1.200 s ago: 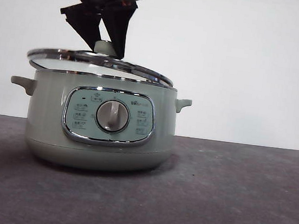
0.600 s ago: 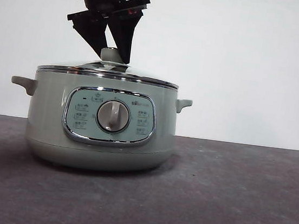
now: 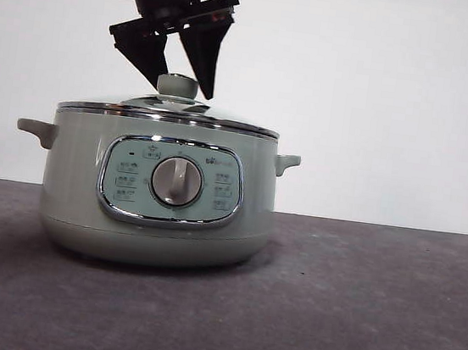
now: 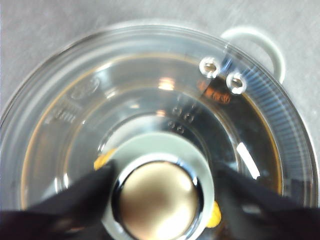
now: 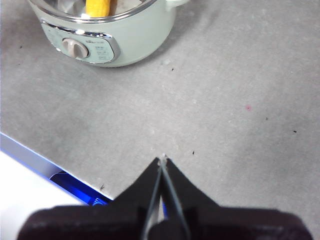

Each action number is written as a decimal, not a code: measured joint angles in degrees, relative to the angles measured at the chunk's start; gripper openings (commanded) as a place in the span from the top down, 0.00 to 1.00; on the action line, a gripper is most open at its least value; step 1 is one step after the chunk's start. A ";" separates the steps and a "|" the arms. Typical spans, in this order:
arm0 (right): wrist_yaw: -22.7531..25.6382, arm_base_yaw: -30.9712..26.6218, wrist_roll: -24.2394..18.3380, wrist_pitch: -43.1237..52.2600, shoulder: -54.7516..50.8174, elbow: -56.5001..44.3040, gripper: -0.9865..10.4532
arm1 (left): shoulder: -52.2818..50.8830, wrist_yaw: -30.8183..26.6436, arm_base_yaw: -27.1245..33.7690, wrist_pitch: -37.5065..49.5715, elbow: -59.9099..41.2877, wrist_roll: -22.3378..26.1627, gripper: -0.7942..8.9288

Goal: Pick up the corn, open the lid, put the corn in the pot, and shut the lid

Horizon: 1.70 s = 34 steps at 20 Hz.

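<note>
One lid (image 3: 169, 112) is sitting on one pot (image 3: 157, 208) holding one corn (image 5: 98, 6), left gripper (image 3: 178, 77) spread around the knob, right gripper (image 5: 162, 161) pressed together

Pot (image 3: 156, 217) panel icons & lid (image 4: 150, 100) marks too blurry to read

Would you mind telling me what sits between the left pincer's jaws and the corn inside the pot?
The glass lid does. In the left wrist view, the left pincer is open around its knob, and the corn shows yellow through the glass beneath, inside the pot.
</note>
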 measured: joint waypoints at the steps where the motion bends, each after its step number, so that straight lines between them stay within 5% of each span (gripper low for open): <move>1: 0.00 0.00 0.02 0.00 0.00 0.00 0.92 | -0.68 -0.04 -0.02 -0.07 -0.22 -0.02 0.20; 6: 0.28 0.00 0.00 0.00 0.02 0.00 0.92 | -10.71 -0.04 -0.04 -2.78 -0.33 -0.15 0.27; 10: 4.48 0.00 0.00 0.00 0.02 -0.02 0.92 | -18.58 -0.04 -0.09 -12.90 -0.33 0.00 0.90; 11: 4.52 0.00 0.02 0.00 0.02 0.00 0.92 | -20.33 -0.04 -0.11 -15.34 -0.33 0.02 0.92; 26: 4.52 0.00 0.00 0.00 0.02 0.00 0.92 | -30.99 0.81 -0.13 -16.74 -0.33 -0.61 0.92; 29: 4.52 0.00 0.02 0.00 0.02 0.00 0.92 | -30.95 -2.38 1.46 -16.72 -0.61 3.21 0.92; 34: 4.52 0.00 0.00 0.00 0.04 -0.02 0.92 | -40.98 -2.62 8.26 -11.78 -15.54 3.45 0.92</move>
